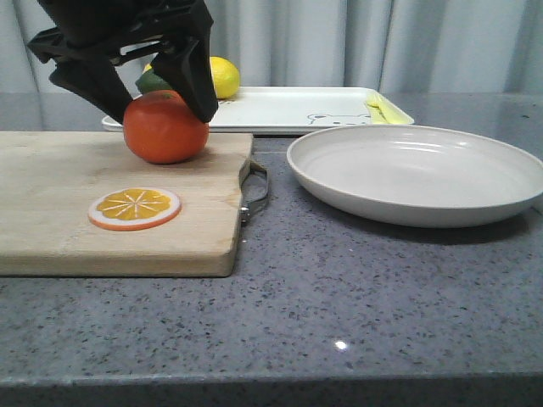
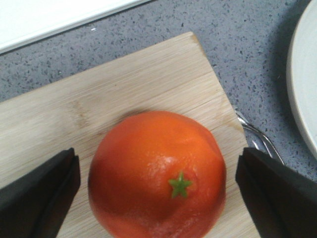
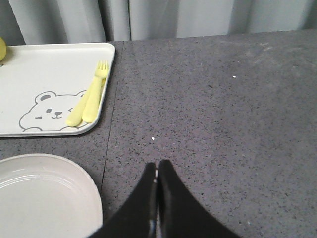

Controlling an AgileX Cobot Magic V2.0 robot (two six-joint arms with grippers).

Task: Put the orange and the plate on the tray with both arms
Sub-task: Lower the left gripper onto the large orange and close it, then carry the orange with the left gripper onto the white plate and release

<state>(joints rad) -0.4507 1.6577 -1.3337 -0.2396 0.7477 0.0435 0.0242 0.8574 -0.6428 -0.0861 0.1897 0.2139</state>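
The left hand straddles the orange on the board toward the worktop's left edge, fingers open, seemingly not yet touching. Close squarely across its middle before lifting toward the tray. The right hand is closed, empty.

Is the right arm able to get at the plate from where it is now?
Probably yes: the right gripper, fingers shut, hangs over bare counter just beside the plate, with nothing between them. It would need to open first.
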